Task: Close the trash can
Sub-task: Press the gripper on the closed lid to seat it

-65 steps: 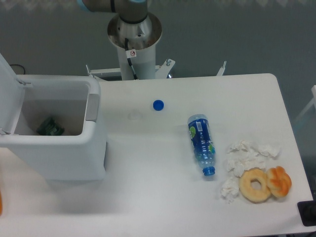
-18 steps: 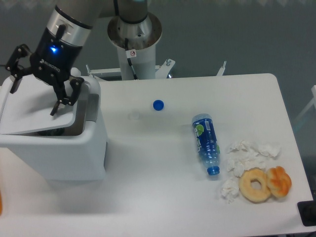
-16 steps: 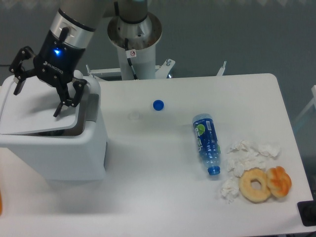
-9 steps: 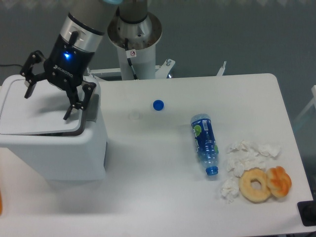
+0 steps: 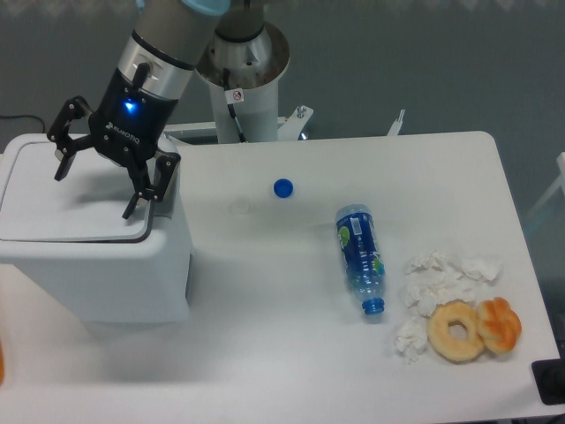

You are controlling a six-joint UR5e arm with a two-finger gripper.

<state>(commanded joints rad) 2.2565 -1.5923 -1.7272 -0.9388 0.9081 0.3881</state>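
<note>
- Left side of the frame, there's the trash can (image 5: 97,265), the big white bin, with its lid (image 5: 62,199) lying nearly flat across the opening.
- The gripper (image 5: 97,181) hovers over that lid in the upper left, fingers (image 5: 137,199) splayed wide, nothing between them.
- Is a fingertip actually touching the lid? Can't tell from this angle.
- A thin dark line shows along the lid's right and front edges, so I'd call it down but maybe not fully seated.
- To finish it well: push straight down with a fingertip near the free right edge, by the grey latch strip (image 5: 168,190), not back towards the far left edge.
- Press gently and evenly; the bin is light plastic and a sideways shove could slide it on the table (image 5: 282,336).
- Well clear over on the right: a blue bottle cap (image 5: 282,187), a blue bottle (image 5: 360,259) on its side, crumpled tissues (image 5: 441,278) and two doughnuts (image 5: 475,329). None of them in the way.
</note>
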